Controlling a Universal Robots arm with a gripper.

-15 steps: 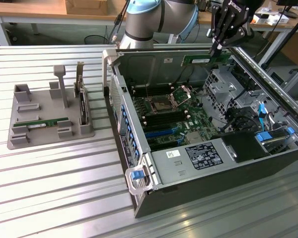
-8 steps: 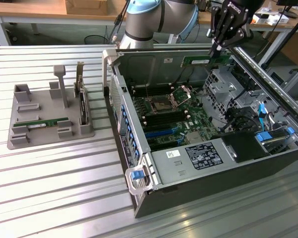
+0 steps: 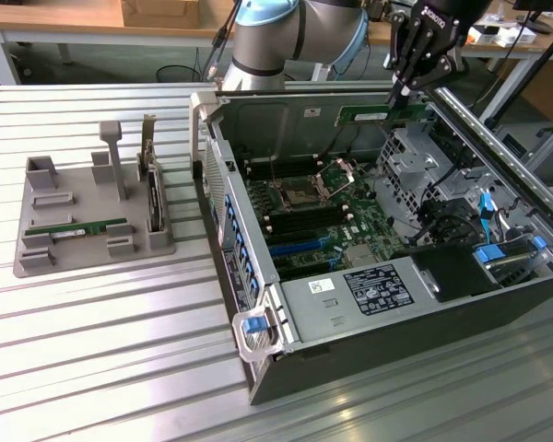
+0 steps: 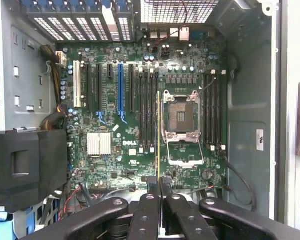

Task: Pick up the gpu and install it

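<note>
Item: RAM stick (image 3: 369, 115), pinched by the gripper (image 3: 404, 97) jaws. Long axis runs 9-to-3 o'clock in the exterior view. The motherboard (image 3: 323, 216) lies apparently at 7 o'clock, below.

Robotics lab, robot arm (image 3: 278, 41), open PC chassis (image 3: 369, 357), alu bench (image 3: 101, 354), desks (image 3: 64, 17) behind.

ext cam oblique, wrist cam overhead, shared mobo (image 3: 313, 216) (image 4: 135, 125)
</note>
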